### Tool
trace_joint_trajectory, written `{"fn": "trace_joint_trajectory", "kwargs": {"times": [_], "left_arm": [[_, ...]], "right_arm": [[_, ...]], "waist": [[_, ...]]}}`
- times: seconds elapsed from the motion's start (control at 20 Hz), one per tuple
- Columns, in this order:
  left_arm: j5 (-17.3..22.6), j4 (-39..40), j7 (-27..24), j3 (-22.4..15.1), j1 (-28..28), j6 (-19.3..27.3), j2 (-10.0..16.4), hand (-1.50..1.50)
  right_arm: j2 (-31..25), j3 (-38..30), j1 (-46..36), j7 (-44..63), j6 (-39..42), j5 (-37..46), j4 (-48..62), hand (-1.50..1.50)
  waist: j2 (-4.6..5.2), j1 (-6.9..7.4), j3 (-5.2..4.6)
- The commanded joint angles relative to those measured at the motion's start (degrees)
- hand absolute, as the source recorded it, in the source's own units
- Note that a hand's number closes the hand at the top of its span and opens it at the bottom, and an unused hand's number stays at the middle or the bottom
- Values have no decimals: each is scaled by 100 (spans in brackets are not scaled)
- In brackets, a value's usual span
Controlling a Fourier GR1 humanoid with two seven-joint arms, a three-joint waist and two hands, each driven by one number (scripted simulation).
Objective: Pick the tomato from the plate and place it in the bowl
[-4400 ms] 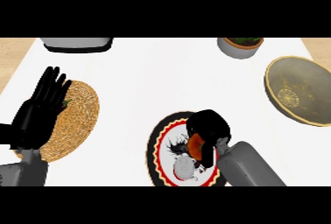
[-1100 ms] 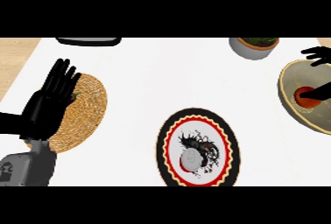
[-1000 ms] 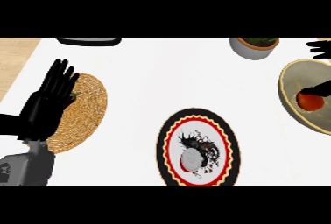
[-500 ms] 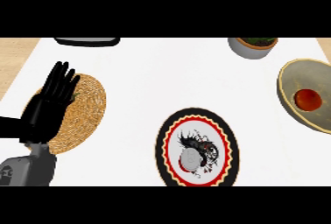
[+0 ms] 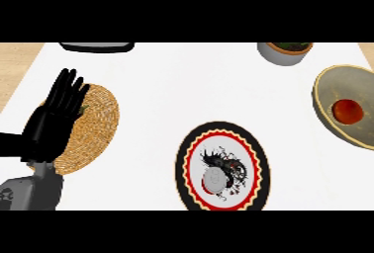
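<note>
One tomato (image 5: pixel 348 111) now lies alone in the grey bowl (image 5: pixel 336 84) at the counter's right edge; the right hand that hovered over it a second ago has gone from view, so its fingers cannot be judged. The patterned plate (image 5: pixel 182 165) holds no fruit and the left hand (image 5: pixel 57 121) rests open, fingers straight, over the woven mat (image 5: pixel 99 118). The placing looks done.

**Surfaces and Finishes**

A coarse woven straw texture is shown by the mat (image 5: pixel 96 123). The counter (image 5: pixel 190 84) is seen as smooth matt white, edged in pale wood (image 5: pixel 18 62). The plate (image 5: pixel 184 165) and speckled bowl (image 5: pixel 326 96) appear glazed; the left hand (image 5: pixel 55 121) is finished matt black.
</note>
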Motion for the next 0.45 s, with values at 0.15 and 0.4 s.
{"fn": "trace_joint_trajectory", "kwargs": {"times": [0.15,0.4], "left_arm": [[19,21,-53,23,44,-5,-33,0],[7,55,-142,67,231,-138,69,0]], "right_arm": [[-649,-123,599,-266,883,-103,100,-150],[-702,-95,969,-480,1099,-85,34,-150]], "waist": [[4,-46,18],[3,-24,31]]}}
